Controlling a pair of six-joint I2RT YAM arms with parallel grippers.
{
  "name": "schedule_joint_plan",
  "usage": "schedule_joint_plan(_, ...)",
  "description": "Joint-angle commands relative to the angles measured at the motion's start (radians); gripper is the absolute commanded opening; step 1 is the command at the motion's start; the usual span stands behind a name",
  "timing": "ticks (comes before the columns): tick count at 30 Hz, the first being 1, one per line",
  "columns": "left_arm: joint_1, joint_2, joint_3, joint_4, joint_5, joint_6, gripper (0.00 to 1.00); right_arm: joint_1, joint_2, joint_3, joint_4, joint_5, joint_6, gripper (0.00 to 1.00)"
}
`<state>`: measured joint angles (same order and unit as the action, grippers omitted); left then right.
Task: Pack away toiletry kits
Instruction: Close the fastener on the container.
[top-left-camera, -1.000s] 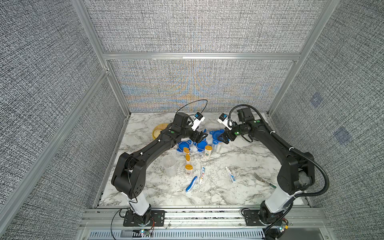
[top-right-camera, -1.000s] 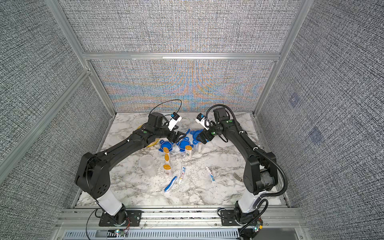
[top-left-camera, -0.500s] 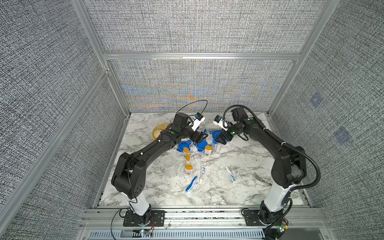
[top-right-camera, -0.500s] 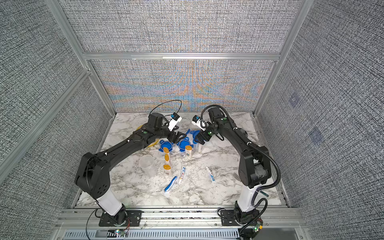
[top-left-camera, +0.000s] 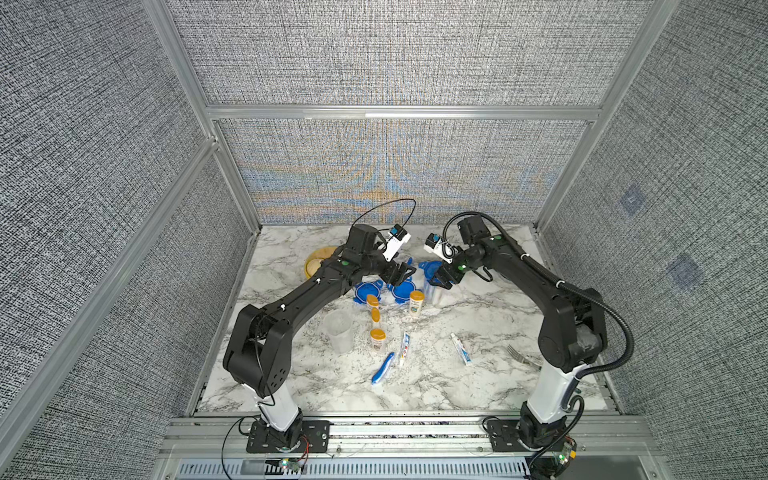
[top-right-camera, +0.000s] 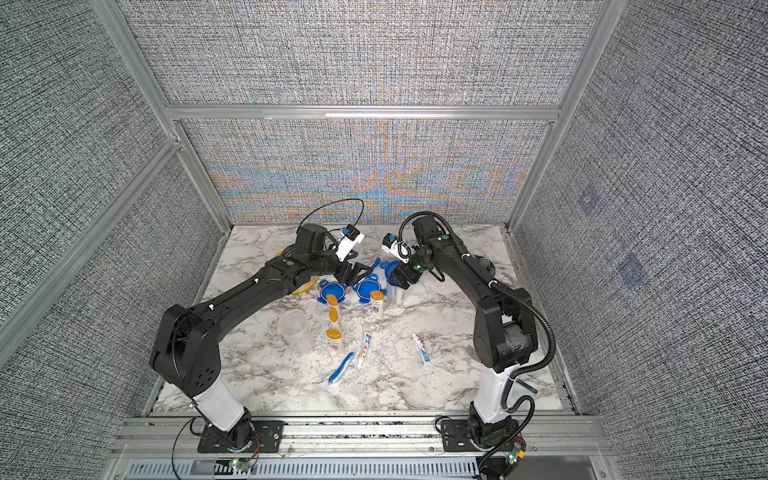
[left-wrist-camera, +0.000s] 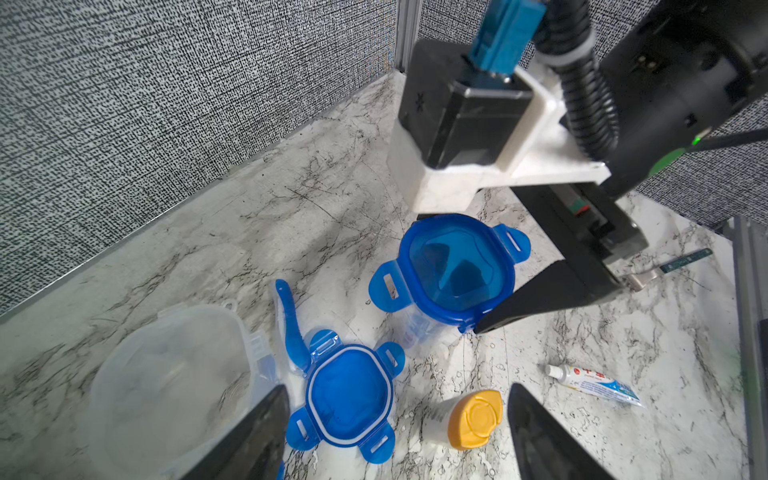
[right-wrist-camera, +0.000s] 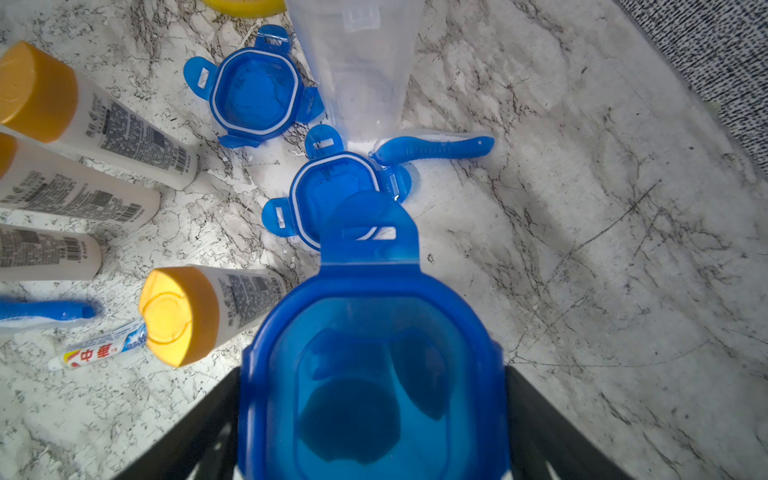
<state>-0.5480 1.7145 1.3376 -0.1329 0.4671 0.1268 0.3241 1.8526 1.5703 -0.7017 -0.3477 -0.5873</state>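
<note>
A clear jar with a blue clip lid (right-wrist-camera: 374, 374) (left-wrist-camera: 457, 270) (top-left-camera: 432, 269) stands at the back middle of the table. My right gripper (right-wrist-camera: 372, 432) (top-left-camera: 440, 280) (top-right-camera: 401, 280) straddles that lid, both fingers against its sides. My left gripper (left-wrist-camera: 395, 436) (top-left-camera: 401, 272) hangs open and empty over a loose blue lid (left-wrist-camera: 349, 399) and an orange-capped bottle (left-wrist-camera: 465, 419). A second loose lid (right-wrist-camera: 253, 95), an open jar (left-wrist-camera: 166, 386) and a blue toothbrush (right-wrist-camera: 432, 147) lie close by. In front lie more bottles (top-left-camera: 378, 338), toothpaste tubes (top-left-camera: 461, 349), another toothbrush (top-left-camera: 383, 368) and an empty jar (top-left-camera: 338, 332).
A yellow steamer (top-left-camera: 318, 262) sits at the back left under the left arm. A fork (top-left-camera: 521, 357) lies by the right arm's base. Fabric walls close in the marble table (top-left-camera: 291, 374) on three sides.
My right arm has come down over the lidded jar and its jaws have narrowed onto the lid. The left arm has stayed put.
</note>
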Motion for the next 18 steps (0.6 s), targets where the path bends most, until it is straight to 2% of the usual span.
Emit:
schedule_joint_plan(1,0.003,0.006,0.011,0.003,0.003,0.004,0.81,0.001,0.005,-0.014,-0.049,0.022,0.001,0.81)
schedule_joint_plan(4,0.002,0.006,0.013,0.003,0.0,0.006,0.81,0.002,-0.008,-0.018,-0.046,0.013,0.002,0.82)
schedule_joint_plan(8,0.001,0.011,0.033,0.003,-0.013,0.014,0.81,0.001,-0.06,-0.019,-0.009,-0.027,0.041,0.98)
schedule_joint_plan(11,0.001,0.023,0.064,0.0,-0.006,0.01,0.84,-0.01,-0.144,-0.041,0.052,-0.053,0.112,0.99)
schedule_joint_plan(14,-0.008,0.039,0.105,-0.007,0.009,-0.008,0.87,-0.05,-0.261,-0.113,0.153,-0.07,0.254,0.99)
schedule_joint_plan(15,-0.018,0.045,0.118,-0.006,-0.002,-0.023,1.0,-0.076,-0.309,-0.153,0.194,-0.074,0.334,0.99)
schedule_joint_plan(18,-0.072,0.064,0.145,-0.023,-0.056,-0.016,1.0,-0.159,-0.44,-0.291,0.314,-0.066,0.55,0.99)
